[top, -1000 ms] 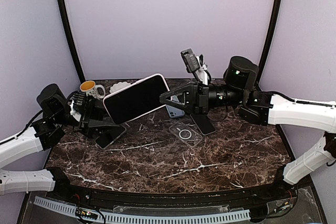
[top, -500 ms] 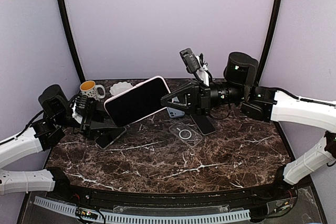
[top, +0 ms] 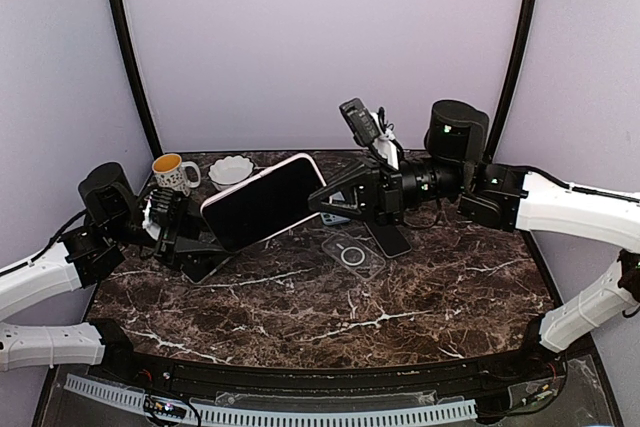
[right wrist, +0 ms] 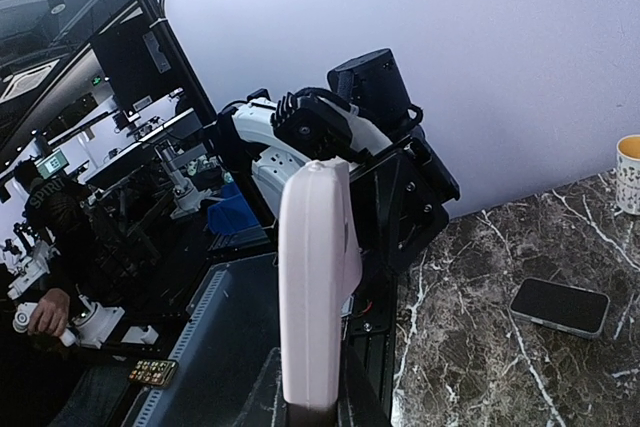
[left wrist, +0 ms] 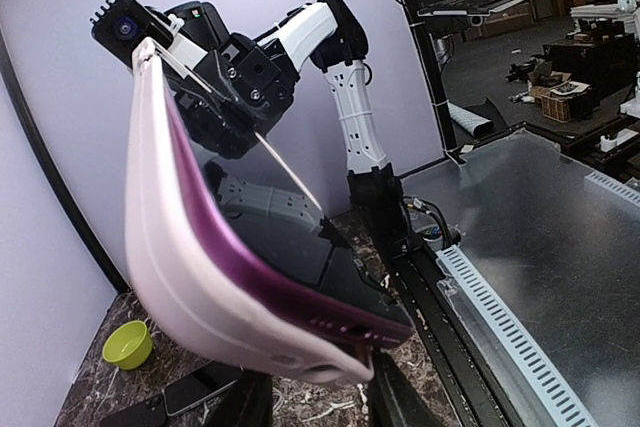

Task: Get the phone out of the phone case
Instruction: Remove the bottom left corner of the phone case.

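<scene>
We see the black glass phone [top: 262,205], in its pale pink soft case [left wrist: 190,277], sunk slightly, toward five o'clock. Our right gripper clamps one end, our left gripper [top: 200,235] stands open at the other; we judge the phone not yet freed.

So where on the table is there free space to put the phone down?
The front half of the marble table is bare, from the clear case to the near edge. The back is crowded: mug, bowl, dark phone, and the cased phone held above it.
</scene>
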Controlling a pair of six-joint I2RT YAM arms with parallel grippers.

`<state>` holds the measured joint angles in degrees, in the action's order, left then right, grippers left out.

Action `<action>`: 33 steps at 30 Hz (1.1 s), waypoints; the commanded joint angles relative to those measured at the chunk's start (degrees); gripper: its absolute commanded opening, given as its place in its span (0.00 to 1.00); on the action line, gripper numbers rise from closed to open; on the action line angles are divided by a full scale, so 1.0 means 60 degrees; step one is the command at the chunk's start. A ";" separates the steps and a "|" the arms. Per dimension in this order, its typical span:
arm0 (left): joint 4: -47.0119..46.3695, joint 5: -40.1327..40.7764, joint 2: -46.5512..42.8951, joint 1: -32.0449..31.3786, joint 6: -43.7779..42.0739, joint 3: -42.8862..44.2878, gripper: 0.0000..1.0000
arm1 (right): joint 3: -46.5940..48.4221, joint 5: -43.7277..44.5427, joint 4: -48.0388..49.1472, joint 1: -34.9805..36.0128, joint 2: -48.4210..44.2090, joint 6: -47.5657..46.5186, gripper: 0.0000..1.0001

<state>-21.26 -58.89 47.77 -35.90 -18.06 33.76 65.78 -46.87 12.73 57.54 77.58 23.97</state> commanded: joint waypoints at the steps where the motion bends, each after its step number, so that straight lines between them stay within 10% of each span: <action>1: 0.0065 0.0881 0.0086 0.0197 -0.0165 0.0261 0.37 | 0.0270 -0.2160 0.0005 0.0327 -0.0310 0.0073 0.00; 10: 0.2892 0.0642 0.0230 0.0197 -0.2236 0.0837 0.58 | 0.0199 0.0400 -0.3500 0.0222 -0.1146 -0.3856 0.00; 33: 0.4170 0.1347 0.0792 -0.1381 -0.5265 0.0134 0.50 | 0.0360 0.1279 -0.4948 0.0368 -0.0911 -0.7647 0.00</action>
<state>5.50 -52.29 52.82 -42.63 -48.16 36.29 64.12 -37.87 -21.54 58.87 71.26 -19.68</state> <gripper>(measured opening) 0.512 0.095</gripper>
